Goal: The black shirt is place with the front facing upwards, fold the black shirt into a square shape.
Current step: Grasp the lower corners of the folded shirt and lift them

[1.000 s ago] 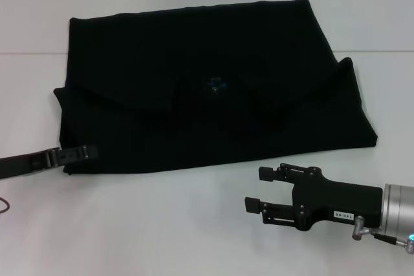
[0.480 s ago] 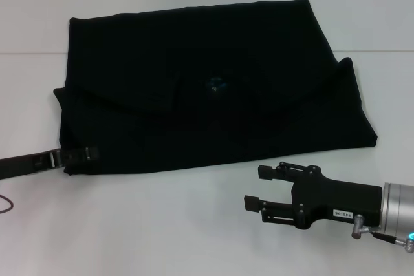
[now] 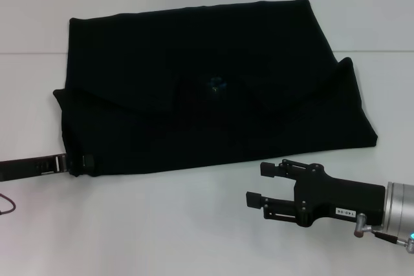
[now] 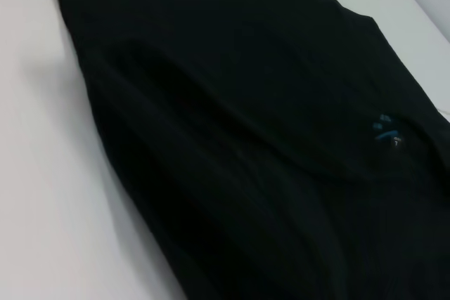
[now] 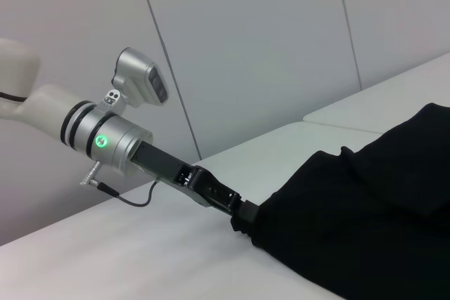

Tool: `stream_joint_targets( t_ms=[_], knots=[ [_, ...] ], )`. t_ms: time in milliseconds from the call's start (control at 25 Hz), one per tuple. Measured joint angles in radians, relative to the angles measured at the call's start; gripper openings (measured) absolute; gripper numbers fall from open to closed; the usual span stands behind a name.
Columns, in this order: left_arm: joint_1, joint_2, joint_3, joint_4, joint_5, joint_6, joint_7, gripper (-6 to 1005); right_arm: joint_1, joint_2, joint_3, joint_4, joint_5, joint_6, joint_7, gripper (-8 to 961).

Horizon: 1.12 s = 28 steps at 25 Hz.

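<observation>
The large plain black cloth T-shirt lay spread flat on the white table, partly folded into a broad dark slab, with a small blue logo showing near its middle. Its far edge ran straight across, while the side toward the right arm rose in a soft peaked fold.

At the shirt's near corner on the robot's left side, the left gripper reached in low along the table, its slim black fingers pushed into the edge of the cloth. In the right wrist view the same gripper disappeared into the bunched hem, so the cloth wrapped the tips; whether the jaws were clamped on the fabric or merely tucked into it could not be told. The left wrist view was filled with black cloth and the blue logo lying beyond the jaws.

The right gripper hovered over bare table just off the shirt's near edge, well apart from the left one, its two black fingers held apart with nothing between them, pointing toward the left arm's side.
</observation>
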Motion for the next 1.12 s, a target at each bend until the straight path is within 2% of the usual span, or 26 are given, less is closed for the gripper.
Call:
stream_joint_targets(
  t_ms=[240,480,520,560,600,720,840,1000,1120],
  knots=[
    [-0.002,0.0,0.006,0.0,0.002,0.006,0.008,95,-0.002,-0.001,0.002,0.0,0.012,-0.001,0.015,794],
    [-0.002,0.0,0.012,0.0,0.002,0.01,0.009,60,-0.008,-0.01,0.029,-0.021,0.024,-0.001,0.095,794],
    [-0.002,0.001,0.012,0.0,0.002,0.012,0.008,54,-0.012,-0.016,0.043,-0.04,0.024,-0.001,0.138,794],
    [-0.002,0.003,0.009,0.0,0.002,0.02,0.007,48,-0.024,-0.024,0.066,-0.105,0.022,0.006,0.263,794],
    [-0.002,0.003,0.009,0.0,0.002,0.02,0.007,43,-0.024,-0.024,0.066,-0.105,0.022,0.006,0.263,794],
    [0.0,0.005,0.005,0.0,0.001,0.026,0.01,31,-0.039,-0.048,0.08,-0.237,0.014,0.027,0.515,794],
    [0.0,0.007,0.005,0.0,0.001,0.027,0.012,31,-0.03,-0.083,0.072,-0.349,-0.039,0.037,0.76,795],
    [-0.001,0.007,0.006,0.0,0.002,0.028,0.014,32,0.025,-0.12,0.085,-0.49,-0.28,0.046,1.102,795],
    [-0.002,0.01,0.008,0.0,0.002,0.033,0.015,32,0.072,-0.137,0.118,-0.546,-0.493,0.058,1.265,794]
  ],
)
